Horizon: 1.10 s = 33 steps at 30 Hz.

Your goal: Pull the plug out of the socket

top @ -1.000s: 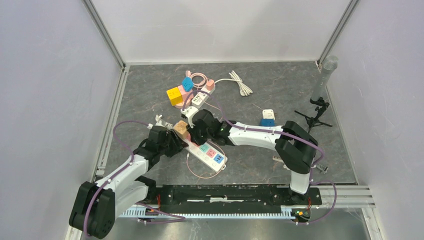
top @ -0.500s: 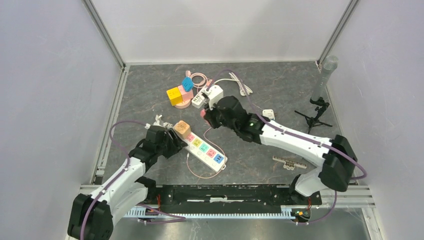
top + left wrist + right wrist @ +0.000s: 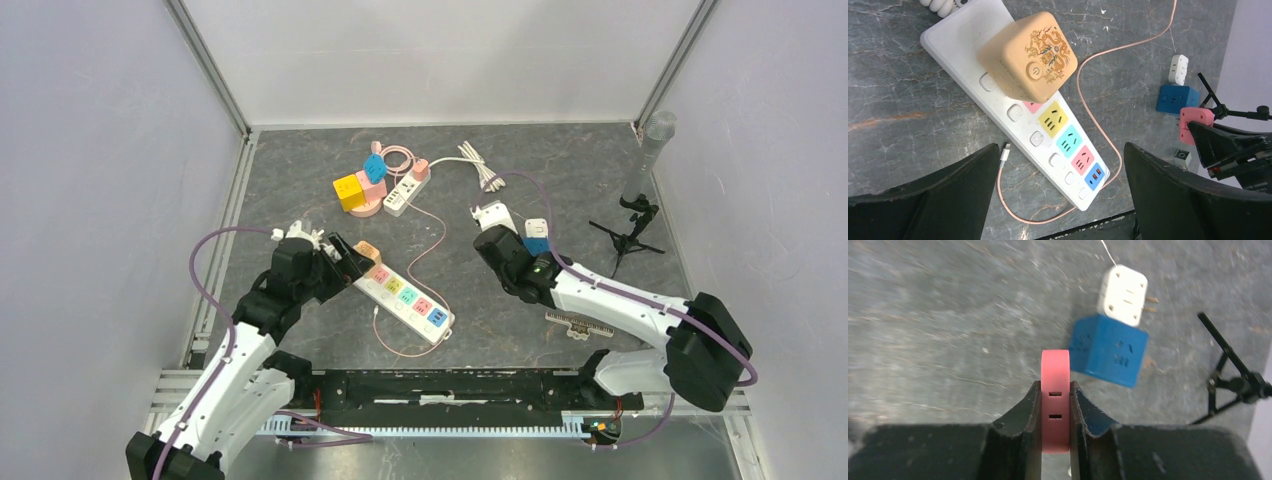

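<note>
Pink plastic sat squeezed between the fingers of the right claw (image 3: 1055,390), which pinched the pink plug (image 3: 1055,367) by its two flat sides with its slots facing the wrist camera. The plug was clear of the power strip (image 3: 1020,117) and well apart from it. It hung over the grey counter (image 3: 938,315), just short of a blue cube (image 3: 1109,351) with a white adapter (image 3: 1122,289) close behind that.

The left claw (image 3: 1060,150) was spread wide above the strip and gripped nothing. A tan cube (image 3: 1029,56) was seated in the strip's end socket, and a thin pink cord (image 3: 1103,125) looped past on the counter.

The pull itself looked done, so the step in hand was probably setting the plug down. To do that well, the right arm should descend straight onto the bare stone on the near side of the blue cube, keeping the pinch firm until the plug's lower edge touched. Only then should the fingers part, and just enough to let go. Parting them higher up would let the narrow plug fall and roll. Drifting forward risked nudging the blue cube into the white adapter.
</note>
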### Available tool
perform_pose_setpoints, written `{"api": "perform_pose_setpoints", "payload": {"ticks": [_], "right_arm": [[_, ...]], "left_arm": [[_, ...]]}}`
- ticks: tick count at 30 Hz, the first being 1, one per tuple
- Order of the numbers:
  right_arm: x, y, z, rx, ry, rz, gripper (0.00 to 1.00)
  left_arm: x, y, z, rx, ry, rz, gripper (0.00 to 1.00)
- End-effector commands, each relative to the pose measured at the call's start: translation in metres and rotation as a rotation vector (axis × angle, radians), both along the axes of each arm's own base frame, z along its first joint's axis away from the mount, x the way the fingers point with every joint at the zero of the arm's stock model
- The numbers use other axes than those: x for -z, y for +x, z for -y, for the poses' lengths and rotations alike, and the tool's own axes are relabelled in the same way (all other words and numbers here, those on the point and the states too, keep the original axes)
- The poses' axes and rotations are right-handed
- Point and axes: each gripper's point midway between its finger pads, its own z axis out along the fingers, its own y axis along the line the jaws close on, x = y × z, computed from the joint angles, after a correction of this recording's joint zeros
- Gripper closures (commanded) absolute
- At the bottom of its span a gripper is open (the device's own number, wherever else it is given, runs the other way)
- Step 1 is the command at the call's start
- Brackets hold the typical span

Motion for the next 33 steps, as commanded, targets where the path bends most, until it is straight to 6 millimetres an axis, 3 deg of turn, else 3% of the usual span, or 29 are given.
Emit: {"api": "perform_pose_setpoints", "payload": {"ticks": [1, 12, 17, 26, 30, 33], "right_arm": [[0.004, -0.005, 0.040, 0.136, -0.068, 0.024, 1.00], [0.053, -0.007, 0.070, 0.179, -0.152, -0.074, 1.00], [0.059, -0.009, 0.081, 0.203, -0.187, -0.088, 0.94], [0.071, -0.014, 0.095, 0.243, -0.248, -0.141, 0.60], [0.070, -0.012, 0.088, 0.214, -0.216, -0.147, 0.38], [0.064, -0.010, 0.073, 0.167, -0.143, -0.150, 0.31]], "left_arm": [[-0.010, -0.002, -0.010, -0.027, 0.043, -0.006, 0.00], [-0.007, -0.001, -0.010, -0.028, 0.049, -0.012, 0.00], [-0.008, 0.001, -0.011, -0.033, 0.061, -0.014, 0.00], [-0.010, 0.004, -0.011, -0.029, 0.073, -0.014, 0.00], [-0.011, 0.006, -0.013, -0.034, 0.083, -0.008, 0.00], [-0.013, 0.006, -0.013, -0.030, 0.088, -0.008, 0.00]]}}
